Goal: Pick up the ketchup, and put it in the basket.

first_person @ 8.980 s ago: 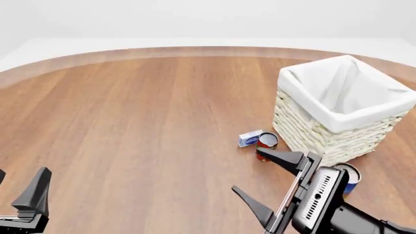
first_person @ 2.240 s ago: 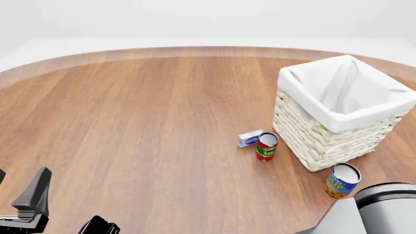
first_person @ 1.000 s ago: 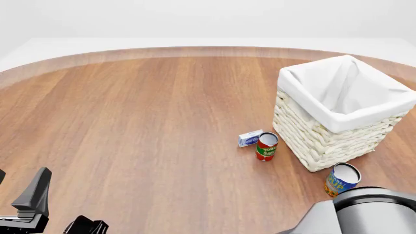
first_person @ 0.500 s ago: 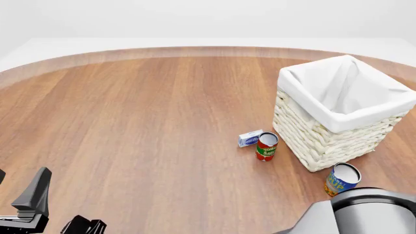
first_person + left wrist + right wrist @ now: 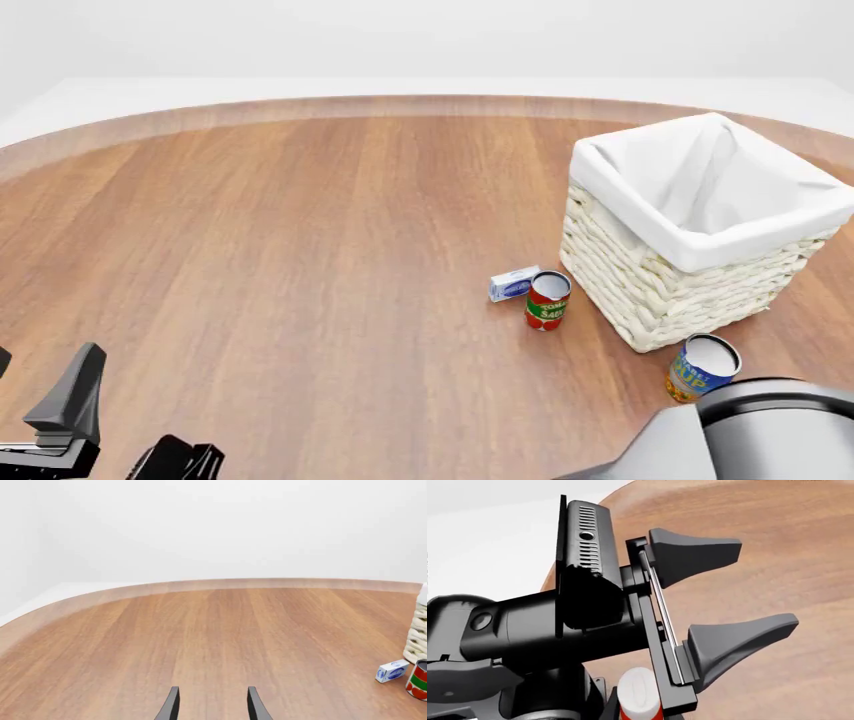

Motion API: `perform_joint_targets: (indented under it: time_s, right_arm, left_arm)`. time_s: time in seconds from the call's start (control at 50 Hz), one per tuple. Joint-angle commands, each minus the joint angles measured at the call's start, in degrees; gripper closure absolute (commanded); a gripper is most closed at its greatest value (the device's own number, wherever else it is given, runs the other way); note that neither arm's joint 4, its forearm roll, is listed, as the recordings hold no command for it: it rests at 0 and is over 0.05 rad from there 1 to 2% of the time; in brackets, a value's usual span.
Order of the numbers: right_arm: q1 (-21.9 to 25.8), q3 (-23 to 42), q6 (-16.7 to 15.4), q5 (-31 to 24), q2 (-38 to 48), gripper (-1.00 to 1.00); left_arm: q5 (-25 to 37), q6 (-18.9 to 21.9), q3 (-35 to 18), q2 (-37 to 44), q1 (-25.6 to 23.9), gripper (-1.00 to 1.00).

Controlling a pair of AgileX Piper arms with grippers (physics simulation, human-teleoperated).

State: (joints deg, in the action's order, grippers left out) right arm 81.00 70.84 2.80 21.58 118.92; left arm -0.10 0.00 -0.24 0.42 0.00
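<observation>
The ketchup (image 5: 639,694) shows only in the right wrist view, as a white cap over a red body at the frame's lower edge, just under the left arm's wrist. My left gripper (image 5: 212,707) is open with nothing between its fingers; it also fills the right wrist view (image 5: 764,582) and shows at the front view's lower left (image 5: 74,395). A dark piece (image 5: 174,462) at the front view's bottom edge looks like my right gripper; its jaws are hidden. The basket (image 5: 641,280), cream wicker with a white liner, stands at the far right.
A red-and-green can (image 5: 547,300) and a small blue-and-white box (image 5: 514,284) sit by the basket's near-left corner. A blue-and-orange can (image 5: 701,368) stands in front of the basket. The right arm's grey link (image 5: 781,430) fills the lower right corner.
In the last second the right arm's grey link has shifted slightly up and right, and the dark piece at the bottom left has barely moved. The left gripper and the table objects are still.
</observation>
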Motion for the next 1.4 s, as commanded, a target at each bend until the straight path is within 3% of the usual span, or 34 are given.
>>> perform_joint_targets:
  time_s: [0.02, 1.04, 1.4]
  right_arm:
    - [0.1, -0.5, 0.9, 0.4, -1.3, 1.00]
    - [-2.5, -3.5, 1.9, 0.8, -4.6, 1.00]
    - [-3.3, -7.3, 3.1, 3.5, -7.1, 1.00]
  left_arm:
    - [0.0, 0.0, 0.0, 0.0, 0.0, -1.00]
    - [0.0, 0.0, 0.0, 0.0, 0.0, -1.00]
    - [0.0, 0.0, 0.0, 0.0, 0.0, -1.00]
